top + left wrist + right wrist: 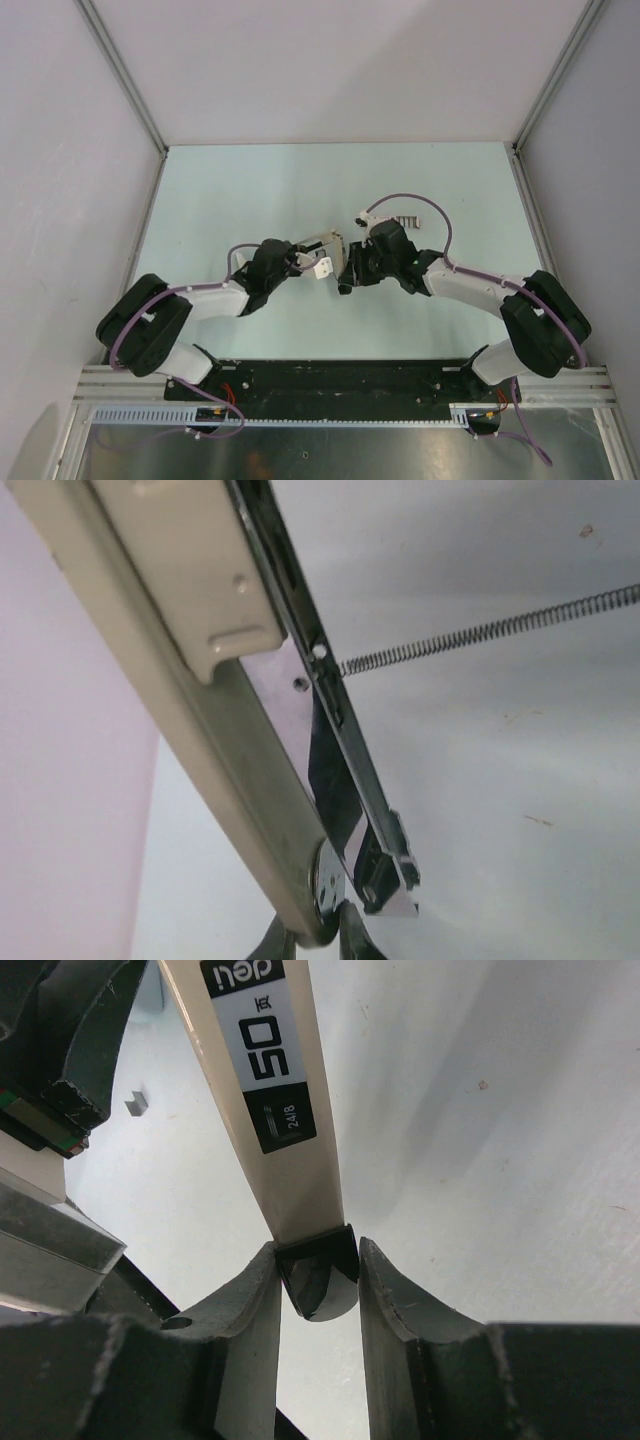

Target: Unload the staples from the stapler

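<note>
The cream stapler (pixel 325 252) is held off the table between both grippers. In the left wrist view its cream body (pixel 180 680) is swung open from the metal magazine (pixel 345 770), and the pusher spring (pixel 480 632) stretches out to the upper right. My left gripper (pixel 310 942) is shut on the front end of the base; it also shows in the top view (pixel 303 262). My right gripper (pixel 317 1260) is shut on the black end cap (pixel 318 1280) of the cream arm (pixel 265 1080); it also shows in the top view (pixel 347 268). A pale strip that looks like staples (pixel 407 220) lies on the table behind the right gripper.
A small loose metal bit (pixel 135 1103) lies on the table beside the stapler. The left gripper's body (pixel 60 1060) is close on the left in the right wrist view. Grey walls enclose the pale table (pixel 230 190) on three sides.
</note>
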Controlling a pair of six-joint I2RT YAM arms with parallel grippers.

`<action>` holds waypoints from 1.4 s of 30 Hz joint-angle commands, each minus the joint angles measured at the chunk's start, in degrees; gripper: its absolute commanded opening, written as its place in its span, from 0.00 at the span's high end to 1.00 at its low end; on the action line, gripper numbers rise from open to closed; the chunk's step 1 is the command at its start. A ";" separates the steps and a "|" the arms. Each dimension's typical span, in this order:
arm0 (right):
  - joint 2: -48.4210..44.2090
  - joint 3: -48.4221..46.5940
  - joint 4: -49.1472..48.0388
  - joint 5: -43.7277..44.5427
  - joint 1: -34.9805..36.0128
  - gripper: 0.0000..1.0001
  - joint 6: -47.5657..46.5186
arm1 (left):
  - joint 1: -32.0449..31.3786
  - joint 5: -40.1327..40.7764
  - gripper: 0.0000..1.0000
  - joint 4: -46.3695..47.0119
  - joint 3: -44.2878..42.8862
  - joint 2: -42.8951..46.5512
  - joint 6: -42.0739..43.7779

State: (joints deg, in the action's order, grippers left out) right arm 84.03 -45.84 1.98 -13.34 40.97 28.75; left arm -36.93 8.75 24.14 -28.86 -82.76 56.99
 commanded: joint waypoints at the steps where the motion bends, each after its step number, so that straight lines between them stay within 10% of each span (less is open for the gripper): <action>1: -3.23 -0.65 0.83 3.67 -1.88 1.00 0.20 | -1.56 6.94 0.98 10.78 3.22 -1.91 12.38; 18: -7.99 1.54 4.32 2.82 -4.74 1.00 -1.53 | -4.49 12.23 0.99 22.60 5.84 -6.08 16.60; 25: -8.29 0.20 -6.51 2.09 -4.22 1.00 5.21 | -8.16 6.38 0.96 -2.42 -4.13 3.31 -4.32; 31: -9.49 -2.28 -11.97 4.78 -3.94 1.00 10.64 | -8.22 -14.61 0.70 -30.25 -16.15 9.82 -25.79; 42: -17.33 -4.77 1.14 14.71 -9.42 1.00 10.45 | -8.23 -25.82 0.22 -38.91 -17.78 12.10 -35.80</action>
State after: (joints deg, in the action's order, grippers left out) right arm 71.55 -46.33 -1.19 -5.80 34.48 39.11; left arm -45.10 -12.38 -10.04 -45.23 -72.71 27.09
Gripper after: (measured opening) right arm 0.351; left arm 0.708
